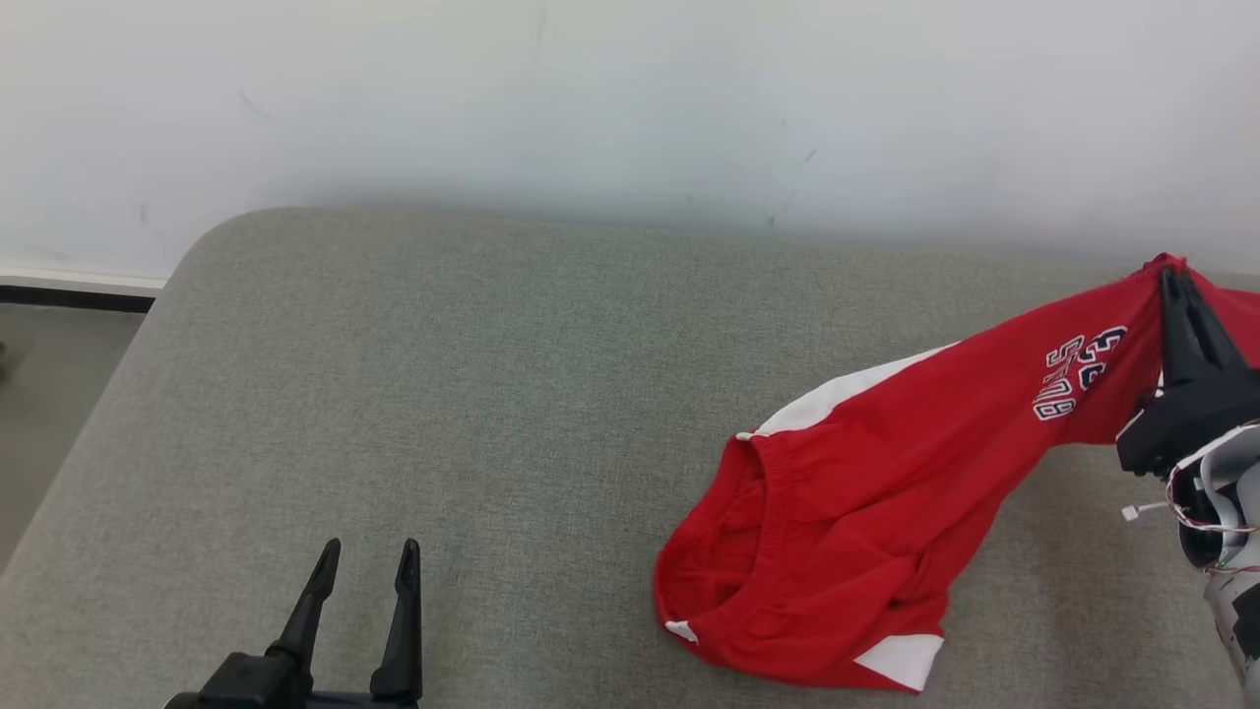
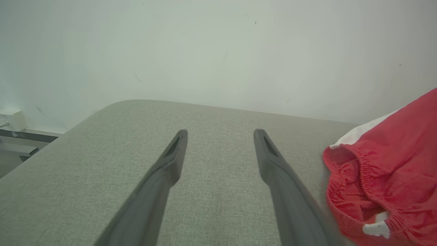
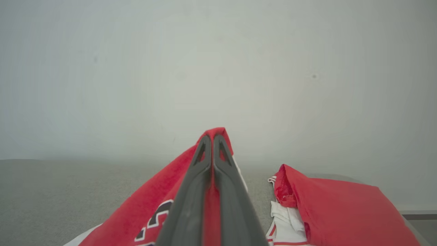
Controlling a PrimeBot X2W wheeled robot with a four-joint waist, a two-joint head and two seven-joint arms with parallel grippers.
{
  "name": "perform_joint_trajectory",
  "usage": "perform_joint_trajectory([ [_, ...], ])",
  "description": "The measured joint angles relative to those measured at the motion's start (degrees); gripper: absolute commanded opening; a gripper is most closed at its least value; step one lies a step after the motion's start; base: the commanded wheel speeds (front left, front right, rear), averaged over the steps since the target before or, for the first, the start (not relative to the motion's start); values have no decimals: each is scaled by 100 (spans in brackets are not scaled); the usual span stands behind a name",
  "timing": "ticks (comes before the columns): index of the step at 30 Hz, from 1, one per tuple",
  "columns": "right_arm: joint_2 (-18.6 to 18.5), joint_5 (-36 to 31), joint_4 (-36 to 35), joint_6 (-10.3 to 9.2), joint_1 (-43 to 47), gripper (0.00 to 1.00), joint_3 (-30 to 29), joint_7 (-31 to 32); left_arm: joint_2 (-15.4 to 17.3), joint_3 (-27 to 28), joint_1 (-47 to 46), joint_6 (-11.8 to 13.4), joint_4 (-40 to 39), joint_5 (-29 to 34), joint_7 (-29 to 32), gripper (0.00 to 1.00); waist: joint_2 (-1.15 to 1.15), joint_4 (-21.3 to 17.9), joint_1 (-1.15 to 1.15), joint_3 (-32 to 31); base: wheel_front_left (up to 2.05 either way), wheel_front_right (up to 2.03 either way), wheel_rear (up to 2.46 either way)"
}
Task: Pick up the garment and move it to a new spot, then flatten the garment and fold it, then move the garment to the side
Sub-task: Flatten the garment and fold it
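Pinching garment (image 1: 866,492), right end effector (image 1: 1173,276)

**Words on the red cloth**

The red garment (image 1: 866,492) has white letters (image 1: 1055,392) with dark edges; they are turned sideways and seem to spell "BULLS"; a number (image 1: 1101,356) sits just beside them and looks like "23" or "33"; this print is near the right edge of the head view; the right wrist view shows a piece of the number (image 3: 155,218), too cut off to read.

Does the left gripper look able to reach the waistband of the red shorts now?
Probably yes: the left gripper is open, and bare grey surface lies between it and the waistband of the red shorts.
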Motion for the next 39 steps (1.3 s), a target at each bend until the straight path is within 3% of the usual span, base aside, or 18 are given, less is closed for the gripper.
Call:
perform_joint_trajectory([
  [7, 167, -215, -263, 0, -222, 0, 181, 143, -5, -46, 8, 0, 4, -35, 0, 100, 0, 123, 0, 25, 0, 0, 0],
  [12, 706, -293, -277, 0, -582, 0, 509, 242, -33, -81, -6, 0, 27, -44, 0, 100, 0, 270, 0, 51, 0, 0, 0],
  [20, 1493, -399, 367, 0, -1212, 0, 1193, 240, -54, -159, -118, 0, 87, -67, 0, 100, 0, 558, 0, 123, 0, 0, 0],
  [21, 1559, -397, 526, 0, -1257, 30, 1265, 272, -55, -161, -129, 0, 94, -74, 0, 100, 0, 591, 0, 135, 0, 0, 0],
  [22, 1602, -393, 694, 0, -1284, 100, 1337, 354, -56, -161, -137, 0, 102, -77, 0, 100, 0, 619, 0, 146, 0, 0, 0],
  [27, 1653, -237, 1258, 0, -1285, 100, 1590, 422, -66, -159, -183, 0, 137, -90, 0, 100, 0, 693, 0, 186, 0, 0, 0],
  [32, 1536, -76, 1321, 0, -1278, 100, 1694, 126, -55, -83, -174, 0, 127, -92, 0, 100, 1, 555, 0, 177, 0, 0, 0],
  [35, 1307, -25, 1017, 0, -1227, 100, 1604, 13, -32, -62, -163, 0, 107, -91, 0, 100, 0, 373, 0, 150, 0, 0, 0],
  [39, 1013, -53, 87, 0, -894, 100, 1169, 0, 7, -11, -144, 0, 66, -83, 0, 100, 0, 167, 0, 117, 0, 0, 0],
])
